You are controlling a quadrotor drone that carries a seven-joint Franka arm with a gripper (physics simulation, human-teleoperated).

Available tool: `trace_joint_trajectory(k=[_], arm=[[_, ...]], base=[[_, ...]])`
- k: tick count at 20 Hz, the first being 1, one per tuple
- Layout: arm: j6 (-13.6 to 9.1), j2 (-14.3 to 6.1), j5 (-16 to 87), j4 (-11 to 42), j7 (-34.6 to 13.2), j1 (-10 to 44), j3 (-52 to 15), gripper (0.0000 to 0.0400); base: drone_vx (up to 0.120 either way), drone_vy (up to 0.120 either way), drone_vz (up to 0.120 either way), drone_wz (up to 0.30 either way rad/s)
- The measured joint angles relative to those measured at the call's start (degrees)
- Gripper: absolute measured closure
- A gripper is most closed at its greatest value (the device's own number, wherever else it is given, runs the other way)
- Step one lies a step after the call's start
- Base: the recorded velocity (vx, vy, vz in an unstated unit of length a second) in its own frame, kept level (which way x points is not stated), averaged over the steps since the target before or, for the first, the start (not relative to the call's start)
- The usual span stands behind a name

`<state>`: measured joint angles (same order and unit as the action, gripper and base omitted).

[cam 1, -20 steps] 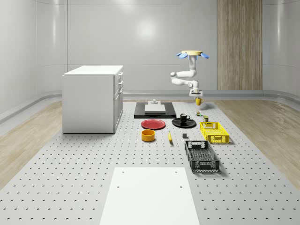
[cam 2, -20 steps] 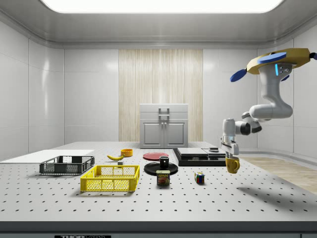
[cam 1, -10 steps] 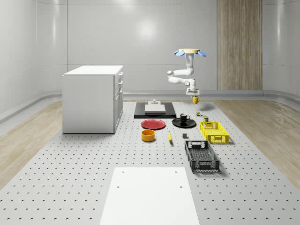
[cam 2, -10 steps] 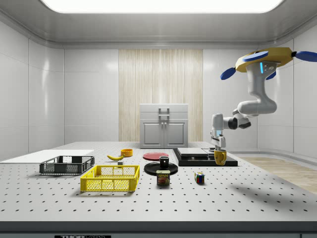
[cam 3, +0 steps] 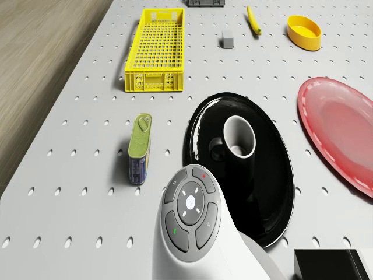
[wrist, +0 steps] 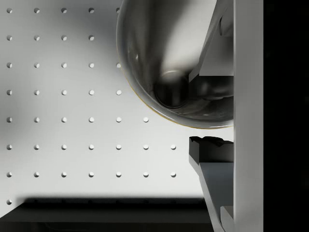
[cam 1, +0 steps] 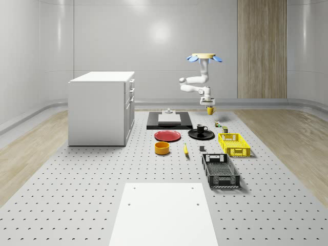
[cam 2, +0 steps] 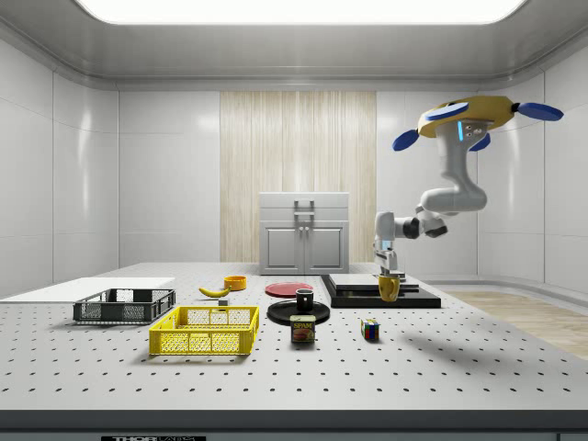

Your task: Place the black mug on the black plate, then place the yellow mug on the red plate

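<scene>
The drone hovers over the far part of the table, behind the black plate, and its arm hangs down. My gripper is shut on the rim of the yellow mug, holding it in the air by the black slab's right end. In the wrist view one finger is inside the yellow mug and the other outside. The black mug stands upright on the black plate. The red plate lies bare beside it.
A yellow crate, black crate, yellow bowl and banana lie nearer the front. A can and a coloured cube sit near the black plate. A white cabinet stands at the whole-scene view's left.
The drone and arm have carried the yellow mug toward the whole-scene view's left, up to the black slab. The black mug and plates have not moved.
</scene>
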<state>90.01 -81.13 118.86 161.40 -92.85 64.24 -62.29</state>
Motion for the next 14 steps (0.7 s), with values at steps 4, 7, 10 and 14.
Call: trace_joint_trajectory(k=[4,7,10,14], arm=[[0.04,-0.04,-0.02,0.00,-0.02,0.02,-0.01,0.0290],[0.07,-0.08,-0.04,-0.01,-0.03,0.04,-0.02,0.0290],[0.10,-0.11,-0.06,-0.01,-0.05,0.06,-0.03,0.0290],[0.13,-0.14,-0.08,-0.01,-0.07,0.08,-0.04,0.0290]], base=[[0.120,-0.120,0.000,0.000],[0.120,-0.120,0.000,0.000],[0.120,-0.120,0.000,0.000],[0.120,-0.120,0.000,0.000]])
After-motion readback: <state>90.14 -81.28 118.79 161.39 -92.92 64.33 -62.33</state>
